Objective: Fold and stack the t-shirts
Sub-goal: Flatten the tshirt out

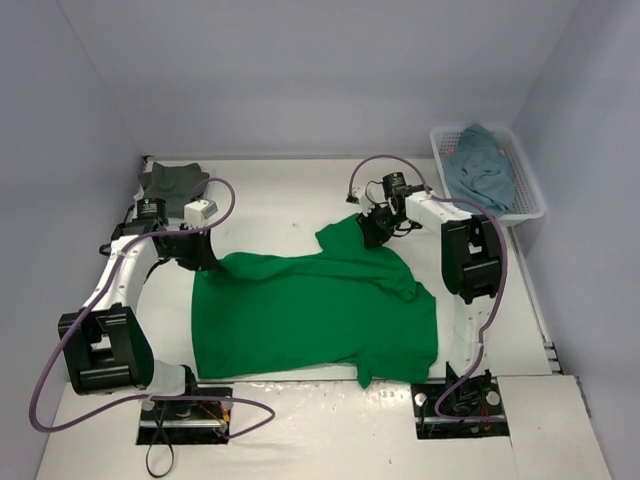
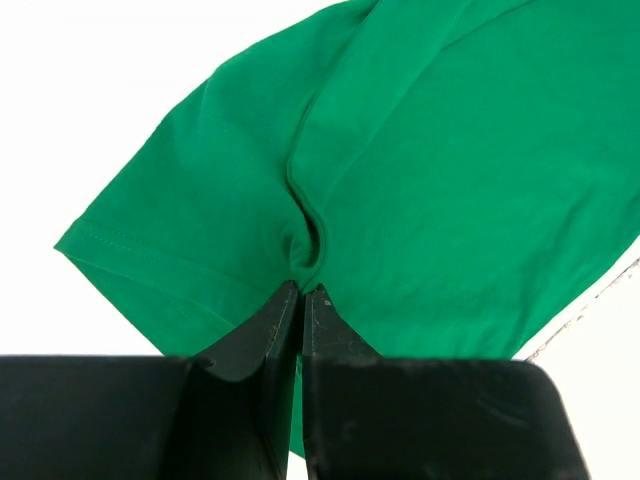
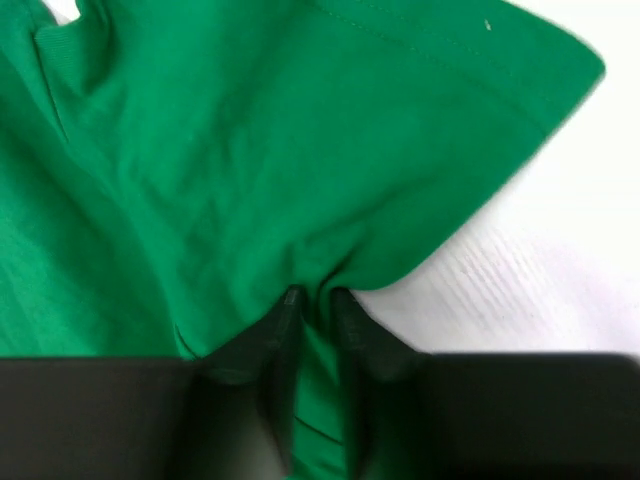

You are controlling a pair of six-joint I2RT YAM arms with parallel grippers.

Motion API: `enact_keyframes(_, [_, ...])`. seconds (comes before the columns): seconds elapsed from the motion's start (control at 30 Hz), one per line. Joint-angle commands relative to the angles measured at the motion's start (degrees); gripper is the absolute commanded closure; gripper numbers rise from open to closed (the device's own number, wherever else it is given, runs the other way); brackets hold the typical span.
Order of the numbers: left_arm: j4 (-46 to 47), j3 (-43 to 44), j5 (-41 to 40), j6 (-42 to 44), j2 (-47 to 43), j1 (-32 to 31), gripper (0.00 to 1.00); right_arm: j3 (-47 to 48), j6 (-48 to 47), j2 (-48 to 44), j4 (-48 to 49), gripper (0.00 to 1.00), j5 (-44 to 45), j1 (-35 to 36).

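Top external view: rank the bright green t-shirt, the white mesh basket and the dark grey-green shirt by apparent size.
1. bright green t-shirt, spread out, clearly largest.
2. white mesh basket, far right.
3. dark grey-green shirt, folded flat at far left, smallest as it lies.
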Motion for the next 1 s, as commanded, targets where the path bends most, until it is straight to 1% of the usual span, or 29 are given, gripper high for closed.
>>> enact_keyframes(0.0, [0.3,0.9,1.9,-0.2,-2.3,0.2,1.00,-1.1,0.8,1.5,-4.2,0.88,0.9,1.0])
enact_keyframes(0.03, [0.2,1.0,1.8,0.0,-2.2,0.2,1.00,-0.9,0.8,2.0,-4.2,0.92,1.4,1.0])
enact_keyframes(0.07, [0.1,1.1,1.8,0.0,-2.2,0.3,1.00,-0.9,0.7,2.3,-4.1,1.00,1.6,1.0])
enact_keyframes(0.23, [-0.3,2.3,1.6,-0.3,-1.7,0.3,1.00,-0.9,1.2,1.0,-3.6,1.00,3.4,0.5])
enact_keyframes(0.37, [-1.0,3.8,1.3,-0.6,-1.6,0.3,1.00,0.2,2.2,-4.7,-3.2,1.00,4.5,-0.9])
enact_keyframes(0.4, [-1.2,4.3,1.3,-0.8,-1.7,0.3,1.00,0.3,2.4,-8.2,-3.2,1.00,4.7,-1.4])
enact_keyframes(0.47, [-1.5,4.9,1.1,-1.2,-2.3,0.3,1.00,1.1,2.9,-12.1,-3.2,1.00,4.7,-3.0])
enact_keyframes(0.53, [-2.5,6.3,0.7,-1.2,-3.3,0.4,1.00,1.1,3.6,-20.3,-3.4,1.00,4.7,-4.6])
enact_keyframes(0.57, [-2.9,6.9,0.5,-1.3,-3.8,0.3,1.00,1.0,3.7,-20.4,-3.4,1.00,5.0,-4.9])
enact_keyframes(0.73, [-6.8,11.5,1.4,-1.8,-7.1,0.4,1.00,-2.0,5.2,-36.8,-3.7,1.00,4.8,-5.2])
enact_keyframes(0.87, [-11.5,16.6,2.8,-1.8,-9.6,0.3,1.00,-4.7,6.7,-44.7,-4.4,1.00,4.9,-4.5])
enact_keyframes(0.97, [-15.4,20.7,3.3,-1.9,-13.2,0.3,1.00,-7.9,7.1,-51.0,-4.7,1.00,5.4,-4.1])
